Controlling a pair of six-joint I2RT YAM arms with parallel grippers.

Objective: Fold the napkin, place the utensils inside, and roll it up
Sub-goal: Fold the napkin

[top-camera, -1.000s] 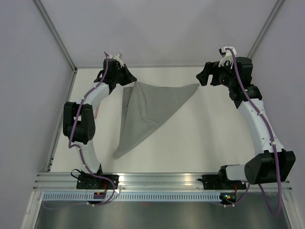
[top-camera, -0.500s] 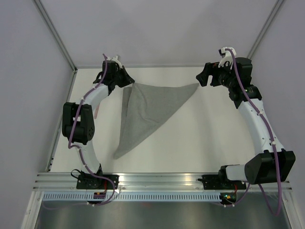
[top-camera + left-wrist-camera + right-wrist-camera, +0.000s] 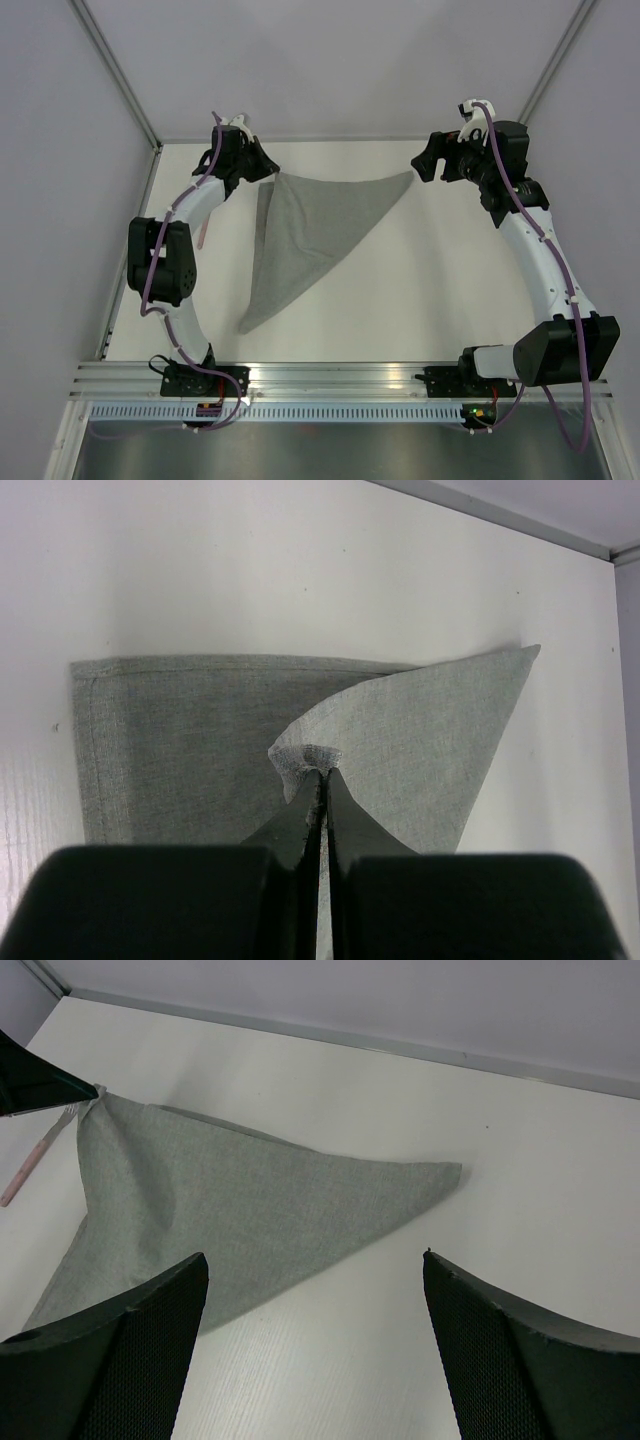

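The grey napkin (image 3: 310, 225) lies on the white table, one half turned over so that it reads as a rough triangle. Its far-left corner is lifted and pinched in my left gripper (image 3: 262, 172). From the left wrist the shut tips of the left gripper (image 3: 322, 772) hold that bunched corner above the flat layer of the napkin (image 3: 180, 740). My right gripper (image 3: 430, 160) hangs open just beyond the napkin's right tip. Seen from the right wrist, the right gripper (image 3: 315, 1260) holds nothing, with the napkin (image 3: 240, 1210) ahead. A pink-handled utensil (image 3: 30, 1165) lies left of the cloth.
The pink-handled utensil (image 3: 203, 233) sits beside the left arm's forearm near the table's left edge. Grey walls close off the back and sides. A metal rail (image 3: 330, 375) runs along the near edge.
My left gripper has drawn the pinched napkin corner a little to the left. The right arm has stayed still.
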